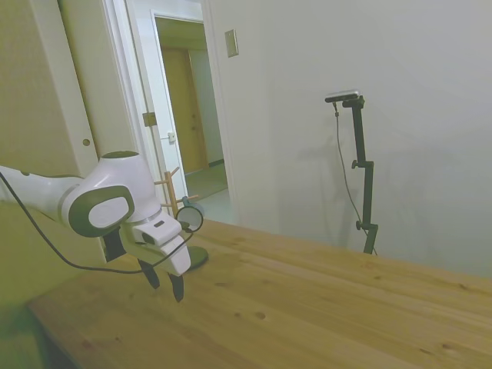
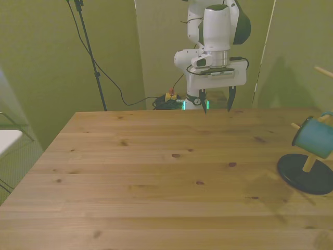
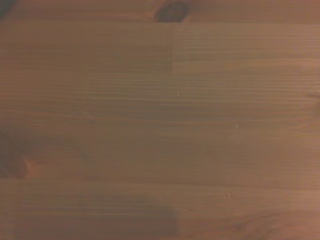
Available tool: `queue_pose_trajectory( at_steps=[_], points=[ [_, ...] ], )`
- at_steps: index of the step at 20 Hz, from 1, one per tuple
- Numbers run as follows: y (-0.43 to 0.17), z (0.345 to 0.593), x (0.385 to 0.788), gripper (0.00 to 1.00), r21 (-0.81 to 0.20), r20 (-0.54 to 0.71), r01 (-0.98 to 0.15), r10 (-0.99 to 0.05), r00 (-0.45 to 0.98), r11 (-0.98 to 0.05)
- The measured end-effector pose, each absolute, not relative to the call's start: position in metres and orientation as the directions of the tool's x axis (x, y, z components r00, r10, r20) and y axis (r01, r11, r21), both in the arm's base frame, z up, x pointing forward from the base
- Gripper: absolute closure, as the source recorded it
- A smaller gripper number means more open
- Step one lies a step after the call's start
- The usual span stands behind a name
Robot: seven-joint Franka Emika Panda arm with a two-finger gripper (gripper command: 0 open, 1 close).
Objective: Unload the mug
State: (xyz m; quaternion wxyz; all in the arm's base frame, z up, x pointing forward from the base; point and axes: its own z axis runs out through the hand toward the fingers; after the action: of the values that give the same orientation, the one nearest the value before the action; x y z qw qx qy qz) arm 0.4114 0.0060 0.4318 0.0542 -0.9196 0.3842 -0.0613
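The mug, small, dark teal and dark-rimmed, hangs tilted on a peg of the wooden peg stand at the front view's right. In the side view the mug shows its round mouth just behind the arm's hand. My gripper hovers low over the table's far edge, well apart from the mug, toward the front view's left of it. Its fingers point down and stand open with nothing between them; the side view shows the gripper the same way. The wrist view holds only blurred wood grain.
The stand's dark round base rests on the wooden table, with further pegs sticking out above the mug. A white chair edge sits off the table at the front view's left.
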Motion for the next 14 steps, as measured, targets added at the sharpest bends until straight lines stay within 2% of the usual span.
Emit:
queue_pose_trajectory(
  at_steps=[14],
  points=[
    [0.0083,0.4309,0.4107,0.00,-0.127,0.075,-0.675,-0.686,0.724,-0.726]
  ],
)
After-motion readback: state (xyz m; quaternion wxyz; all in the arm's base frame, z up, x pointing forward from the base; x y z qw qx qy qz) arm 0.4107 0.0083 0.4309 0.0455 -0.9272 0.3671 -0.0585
